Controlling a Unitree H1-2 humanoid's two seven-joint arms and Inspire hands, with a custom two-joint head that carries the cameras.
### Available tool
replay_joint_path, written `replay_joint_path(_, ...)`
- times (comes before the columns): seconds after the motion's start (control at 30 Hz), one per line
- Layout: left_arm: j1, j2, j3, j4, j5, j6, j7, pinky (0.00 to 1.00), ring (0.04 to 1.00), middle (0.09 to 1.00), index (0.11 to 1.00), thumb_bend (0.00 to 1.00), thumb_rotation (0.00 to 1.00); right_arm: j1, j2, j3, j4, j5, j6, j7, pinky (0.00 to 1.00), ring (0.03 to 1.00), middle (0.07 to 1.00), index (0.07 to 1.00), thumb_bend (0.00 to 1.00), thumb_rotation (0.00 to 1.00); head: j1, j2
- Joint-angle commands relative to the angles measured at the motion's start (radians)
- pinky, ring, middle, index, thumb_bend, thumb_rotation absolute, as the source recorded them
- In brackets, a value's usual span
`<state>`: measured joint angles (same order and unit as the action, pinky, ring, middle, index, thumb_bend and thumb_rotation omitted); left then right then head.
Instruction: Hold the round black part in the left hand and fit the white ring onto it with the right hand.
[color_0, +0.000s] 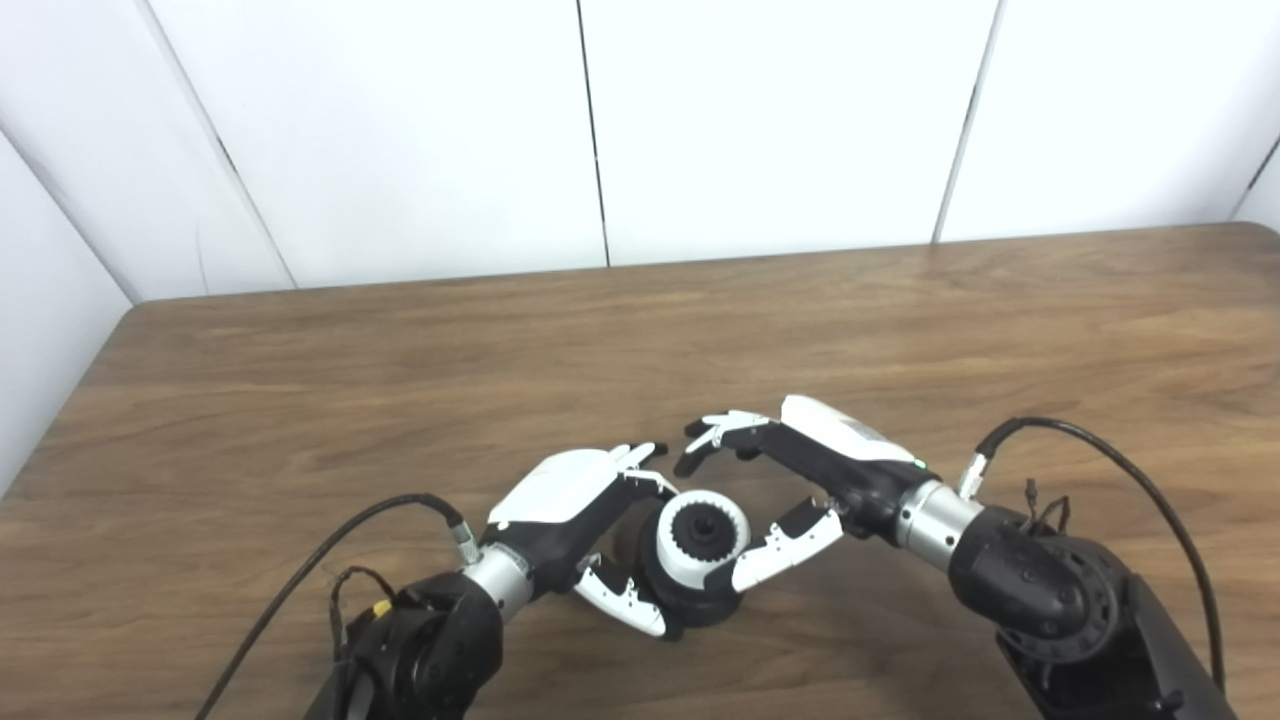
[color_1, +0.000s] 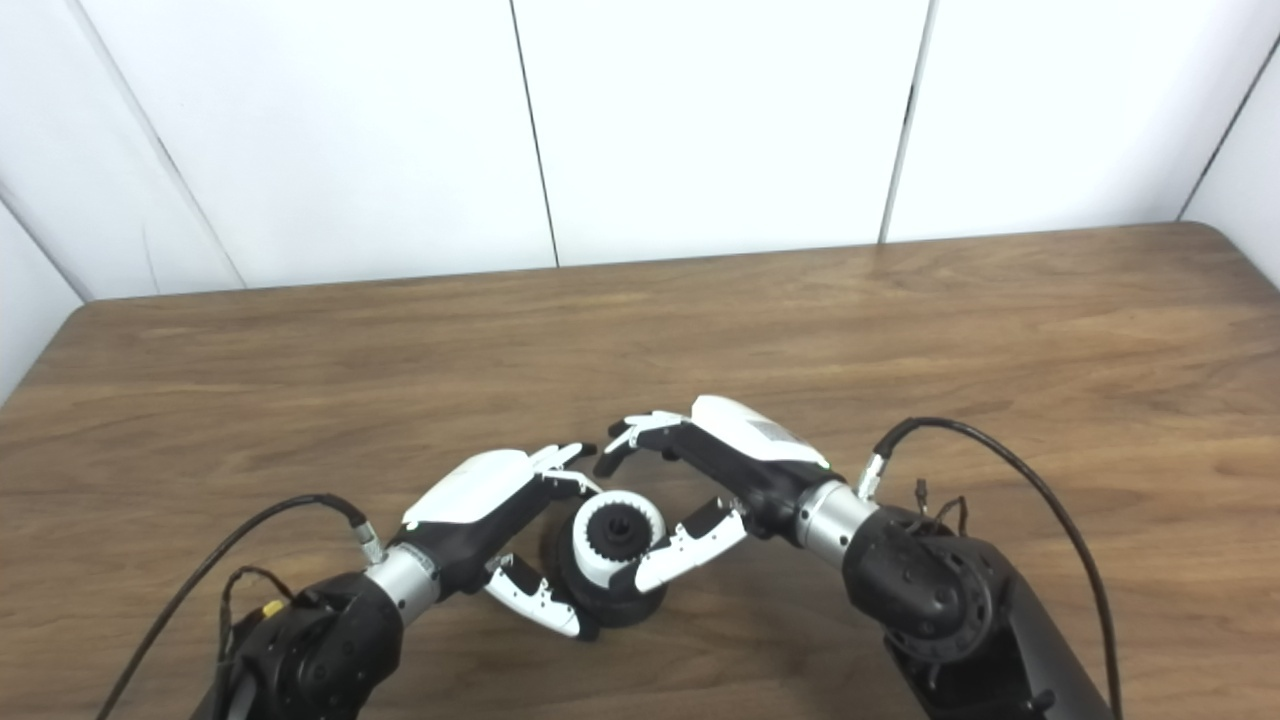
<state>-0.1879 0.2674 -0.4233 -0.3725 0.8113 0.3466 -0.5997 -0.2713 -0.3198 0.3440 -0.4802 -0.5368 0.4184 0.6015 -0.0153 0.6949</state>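
Round black part (color_0: 700, 590) near front of wooden bench (color_0: 300, 400), clasped by left hand (color_0: 580, 520), white ring (color_0: 675, 555) seated on it, right hand (color_0: 800, 480) fingers apart, thumb touching ring.
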Motion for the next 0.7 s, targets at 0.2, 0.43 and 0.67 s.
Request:
replay_joint_path(0.2,-0.035,0.007,0.014,-0.017,0.008,-0.009,0.013,1.0,1.0,1.0,0.759,0.97,0.26,-0.025,0.001,-0.05,-0.032,0.016,-0.001,-0.037,0.83,0.952,0.914,0.747,1.0,0.43,0.003,0.001)
replay_joint_path(0.43,-0.034,0.015,0.025,-0.029,0.002,0.0,0.001,1.0,1.0,1.0,0.807,0.99,0.27,-0.019,-0.002,-0.086,-0.05,0.029,0.023,-0.047,0.84,0.948,0.911,0.745,1.0,0.43,0.002,0.0)
replay_joint_path(0.67,-0.031,0.029,0.055,-0.049,-0.023,0.024,-0.029,1.0,1.0,1.0,0.871,1.0,0.28,0.003,0.009,-0.154,-0.063,0.079,0.048,-0.061,0.84,0.928,0.903,0.743,1.0,0.46,0.001,-0.002)
